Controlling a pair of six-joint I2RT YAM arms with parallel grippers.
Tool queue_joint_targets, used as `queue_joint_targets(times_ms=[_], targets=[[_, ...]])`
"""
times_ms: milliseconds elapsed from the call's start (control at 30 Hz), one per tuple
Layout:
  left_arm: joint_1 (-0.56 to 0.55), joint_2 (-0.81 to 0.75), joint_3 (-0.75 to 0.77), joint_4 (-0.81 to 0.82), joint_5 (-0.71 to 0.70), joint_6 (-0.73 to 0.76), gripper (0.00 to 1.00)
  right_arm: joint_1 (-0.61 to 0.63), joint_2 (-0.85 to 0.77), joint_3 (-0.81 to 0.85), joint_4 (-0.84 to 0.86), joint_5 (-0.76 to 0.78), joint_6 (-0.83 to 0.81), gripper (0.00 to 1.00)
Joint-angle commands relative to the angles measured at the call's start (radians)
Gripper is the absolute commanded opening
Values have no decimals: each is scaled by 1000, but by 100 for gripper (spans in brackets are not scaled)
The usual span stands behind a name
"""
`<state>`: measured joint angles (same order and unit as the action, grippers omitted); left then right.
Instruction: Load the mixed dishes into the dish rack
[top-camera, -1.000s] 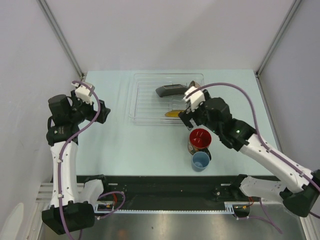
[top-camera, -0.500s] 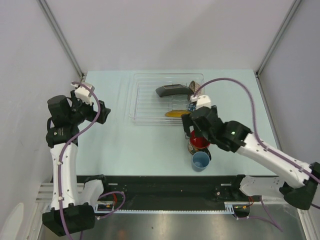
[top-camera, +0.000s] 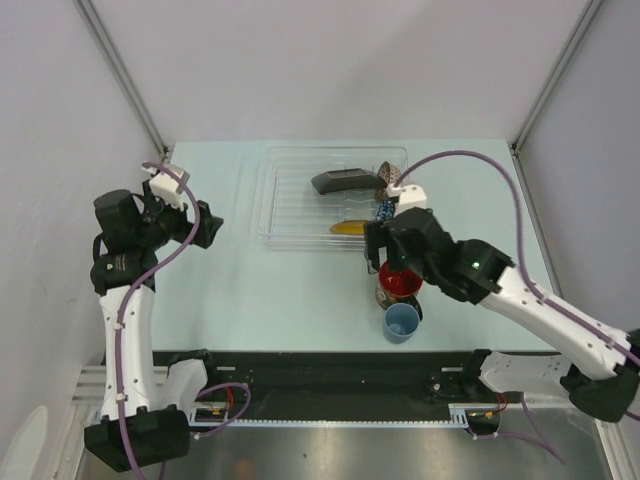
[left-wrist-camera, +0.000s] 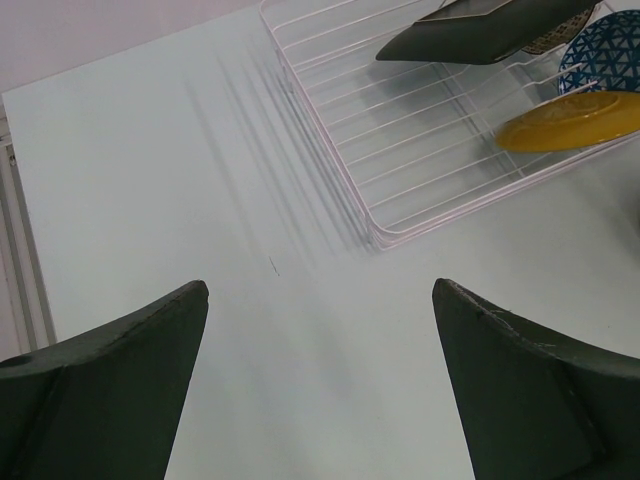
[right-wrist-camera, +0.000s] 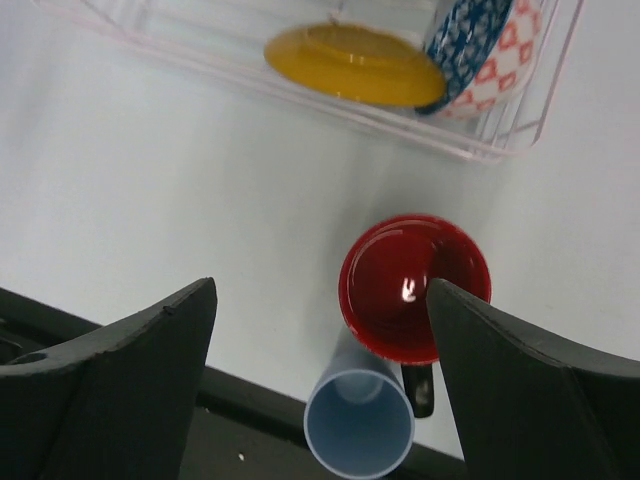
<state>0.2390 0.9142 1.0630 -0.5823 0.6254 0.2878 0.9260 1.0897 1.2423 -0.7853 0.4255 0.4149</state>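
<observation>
Upper centre of the overhead view, the dish rack (top-camera: 290, 205) holds four pieces. The black square floral plate (top-camera: 345, 181) lies tilted near its top edge and the yellow round saucer (top-camera: 348, 228) leans at its lower edge. The blue patterned bowl (top-camera: 384, 210) and cream-pink patterned bowl (top-camera: 388, 175) stand on edge at its right end.

Below the rack's lower right corner, on the table (top-camera: 230, 290), the dark mug with red inside (top-camera: 398, 280) stands upright, the small light-blue cup (top-camera: 402, 321) just below it.

The right gripper (right-wrist-camera: 320, 287) hovers over the mug, jaws spread wide, holding nothing. The left gripper (left-wrist-camera: 320, 290), at frame left, is equally wide and empty.
</observation>
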Motion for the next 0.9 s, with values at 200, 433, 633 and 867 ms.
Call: queue_joint_targets(times_ms=[200,433,633,867], targets=[[10,-40,35,-25,-9,-10,100,112,197,9,-131,98,27,92],[8,-61,9,-25,-23,17,100,85,271,-1,-178,99,93,91],[10,-60,9,-27,-24,19,100,65,271,-84,-141,36,143,86],[8,-67,-1,-28,-36,30,100,39,292,-178,-100,-1,159,78]])
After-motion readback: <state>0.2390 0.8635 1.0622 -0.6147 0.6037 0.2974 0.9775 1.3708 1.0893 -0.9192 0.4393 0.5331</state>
